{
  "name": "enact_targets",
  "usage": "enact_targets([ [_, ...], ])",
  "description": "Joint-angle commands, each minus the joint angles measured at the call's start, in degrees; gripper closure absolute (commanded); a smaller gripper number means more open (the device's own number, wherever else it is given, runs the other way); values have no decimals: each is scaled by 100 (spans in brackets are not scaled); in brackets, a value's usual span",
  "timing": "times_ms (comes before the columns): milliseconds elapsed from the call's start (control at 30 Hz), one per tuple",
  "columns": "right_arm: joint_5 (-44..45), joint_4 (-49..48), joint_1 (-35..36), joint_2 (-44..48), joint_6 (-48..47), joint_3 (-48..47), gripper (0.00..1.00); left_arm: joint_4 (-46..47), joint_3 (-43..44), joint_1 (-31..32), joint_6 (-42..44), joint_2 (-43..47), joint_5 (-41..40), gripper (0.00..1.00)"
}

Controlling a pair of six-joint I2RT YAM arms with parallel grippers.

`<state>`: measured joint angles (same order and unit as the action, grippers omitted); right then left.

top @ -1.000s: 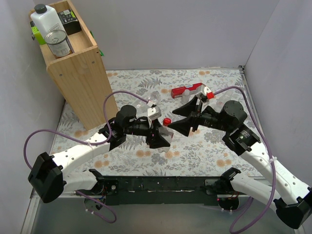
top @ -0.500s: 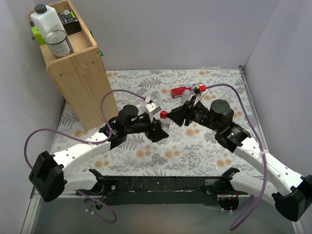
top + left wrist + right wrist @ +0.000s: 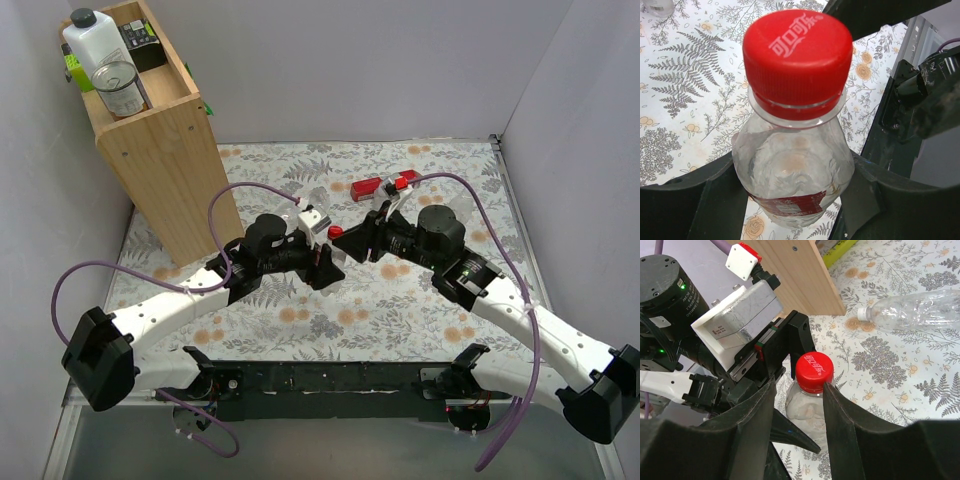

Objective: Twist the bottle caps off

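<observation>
Wooden and tall, a cabinet [image 3: 170,150] stands on the outer side of the left gripper [image 3: 326,262], back behind its wrist, with cloth showing between the cabinet's foot and the arm. Grey walls [image 3: 400,70] rise past the far edge of the flowered cloth [image 3: 400,310], well beyond both grippers. The two grippers meet nose to nose above the middle of the cloth, so no free room lies between them. The open ground is under them and on the side toward the arm bases. A long red box [image 3: 368,187] lies just behind the wrist of the right gripper [image 3: 800,386], on the far side, partly hidden by the arm. A second bottle [image 3: 920,310] lies on its side on the cloth, beyond the right gripper's fingertips and off to one side. Its white neck end points toward the cabinet's foot, apart from both grippers.

The left gripper is clamped on the body of a clear bottle [image 3: 792,175], with a finger [image 3: 685,210] pressed against each flank below the shoulder. The red bottle cap [image 3: 797,55] sits on the bottle's neck, clear of the left gripper's fingers and between the fingertips of the right. The right gripper's jaws stand narrow about the cap. One finger [image 3: 847,415] meets the cap's rim, while a dark sliver shows between the cap and the other finger, so whether it truly grips the cap cannot be told.
</observation>
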<state>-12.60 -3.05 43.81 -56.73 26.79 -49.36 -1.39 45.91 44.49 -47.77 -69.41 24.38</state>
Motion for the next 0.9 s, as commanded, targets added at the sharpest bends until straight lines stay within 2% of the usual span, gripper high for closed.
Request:
enact_targets([
  [0,117,-231,57,-31,-24,-275,50,-11,217,25,13,-20,-65,82],
  [700,118,-363,128,-277,-51,-363,52,-116,252,297,145,-82,-153,83],
  [800,109,-354,136,-295,-42,-320,57,-81,252,297,128,-47,-65,83],
  [867,109,-372,145,-304,-51,-284,65,-55,234,306,110,-29,-4,83],
])
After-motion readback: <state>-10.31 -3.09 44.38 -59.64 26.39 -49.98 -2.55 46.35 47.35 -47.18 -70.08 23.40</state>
